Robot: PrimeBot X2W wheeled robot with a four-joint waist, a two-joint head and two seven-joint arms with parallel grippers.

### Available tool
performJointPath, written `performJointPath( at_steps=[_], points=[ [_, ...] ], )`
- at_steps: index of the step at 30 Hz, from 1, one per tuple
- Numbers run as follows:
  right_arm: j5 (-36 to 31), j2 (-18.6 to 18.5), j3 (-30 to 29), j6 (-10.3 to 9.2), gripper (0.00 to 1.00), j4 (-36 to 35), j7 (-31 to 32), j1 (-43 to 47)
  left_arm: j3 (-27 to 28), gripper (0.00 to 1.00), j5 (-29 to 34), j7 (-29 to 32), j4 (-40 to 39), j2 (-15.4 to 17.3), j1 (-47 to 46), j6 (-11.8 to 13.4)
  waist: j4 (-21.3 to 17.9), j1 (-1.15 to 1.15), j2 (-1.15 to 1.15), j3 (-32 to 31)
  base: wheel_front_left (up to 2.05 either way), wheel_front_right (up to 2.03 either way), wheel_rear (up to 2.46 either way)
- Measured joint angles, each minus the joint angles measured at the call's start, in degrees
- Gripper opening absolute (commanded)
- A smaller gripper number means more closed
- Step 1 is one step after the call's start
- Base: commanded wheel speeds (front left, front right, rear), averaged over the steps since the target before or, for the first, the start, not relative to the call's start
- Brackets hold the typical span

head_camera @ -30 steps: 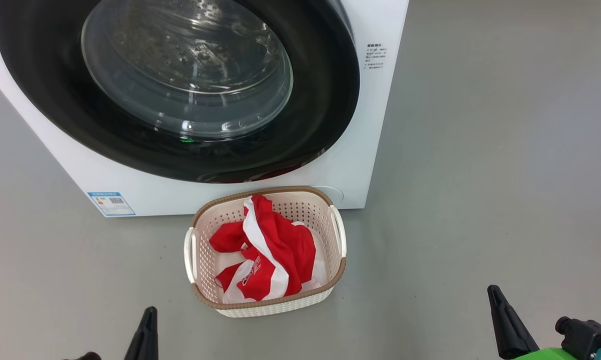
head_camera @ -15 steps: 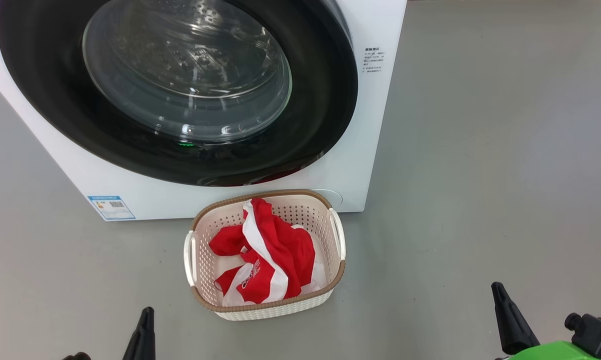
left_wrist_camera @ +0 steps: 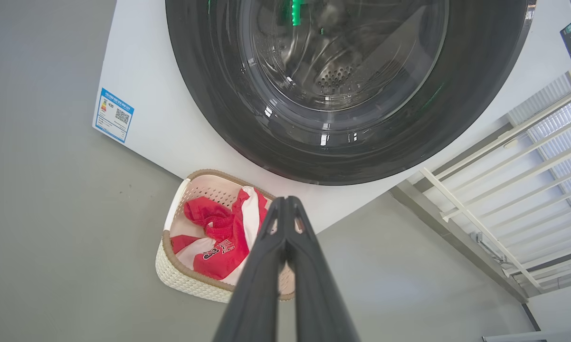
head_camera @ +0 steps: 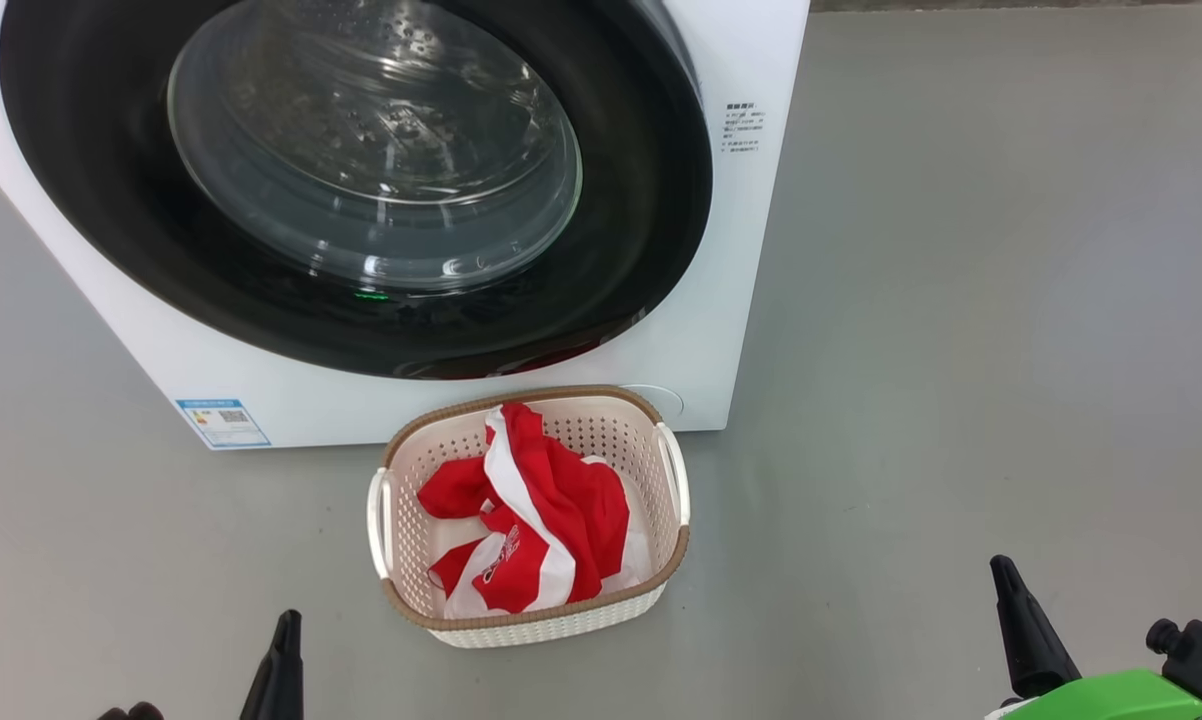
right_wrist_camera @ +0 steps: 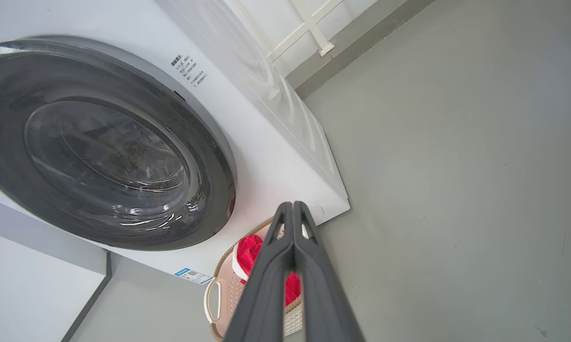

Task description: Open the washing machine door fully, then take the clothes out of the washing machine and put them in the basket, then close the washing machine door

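Red and white cloth: the clothes (head_camera: 526, 520) lie heaped in the basket (head_camera: 551, 632), which sits on the floor just in front of the washing machine (head_camera: 751, 300). They look soft, thin and light, so I'd pinch a bunched fold at the top of the heap. The white stripe, and the heap's long axis, run from the machine side toward me. The washing machine door (head_camera: 661, 200) faces me and looks flush shut. On the left gripper (left_wrist_camera: 285, 200) and right gripper (right_wrist_camera: 292, 205), the jaws are together and empty.
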Motion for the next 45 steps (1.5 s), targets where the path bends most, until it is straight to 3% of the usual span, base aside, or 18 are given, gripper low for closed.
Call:
performJointPath(
  at_steps=[45],
  points=[
    [24.0,-0.2,-2.3,-0.01,0.0,-0.1,7.1,-3.8,0.4,0.0,-26.8,6.8,0.0,0.7,-2.4,0.0,-0.5,0.0,0.0,-2.0,0.0,0.0,0.0]
  ],
)
